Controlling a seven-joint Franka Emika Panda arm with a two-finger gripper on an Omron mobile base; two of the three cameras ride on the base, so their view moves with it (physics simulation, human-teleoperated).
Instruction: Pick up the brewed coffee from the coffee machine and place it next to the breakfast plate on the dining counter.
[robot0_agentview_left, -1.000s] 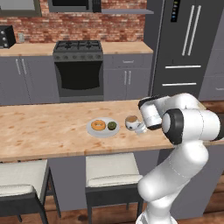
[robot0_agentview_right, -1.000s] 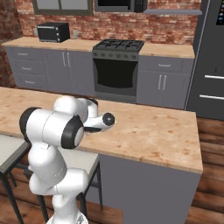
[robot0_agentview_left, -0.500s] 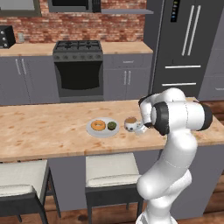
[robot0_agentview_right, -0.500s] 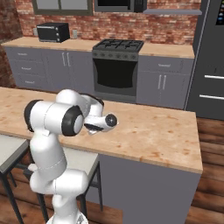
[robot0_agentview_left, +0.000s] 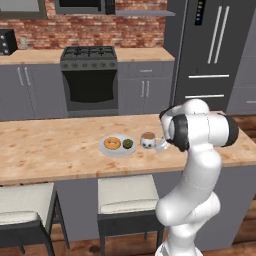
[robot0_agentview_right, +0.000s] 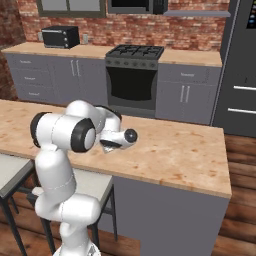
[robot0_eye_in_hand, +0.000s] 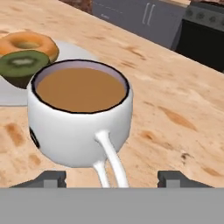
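Note:
The brewed coffee, a white mug (robot0_eye_in_hand: 81, 118) full of light-brown coffee, stands on the dining counter (robot0_eye_in_hand: 175, 109) with its handle pointing at me. Just beside it lies the breakfast plate (robot0_eye_in_hand: 79, 51) with a doughnut (robot0_eye_in_hand: 27, 43) and a green piece (robot0_eye_in_hand: 22, 64). My gripper (robot0_eye_in_hand: 112, 177) is open, one fingertip on each side of the handle and well apart from it. From the left base view the mug (robot0_agentview_left: 148, 139) sits right of the plate (robot0_agentview_left: 116, 146), with the gripper (robot0_agentview_left: 161, 145) low at its right side.
Two cushioned stools (robot0_agentview_left: 127, 195) stand under the counter's near edge. Behind the counter are the stove (robot0_agentview_left: 89, 80), grey cabinets and a dark fridge (robot0_agentview_left: 210, 55). A black toaster oven (robot0_agentview_right: 60, 36) sits on the back worktop. The counter (robot0_agentview_right: 180, 155) stretches bare to the right.
The arm's elbow and upper links have swung to a new pose. The mug has shifted slightly closer to the plate.

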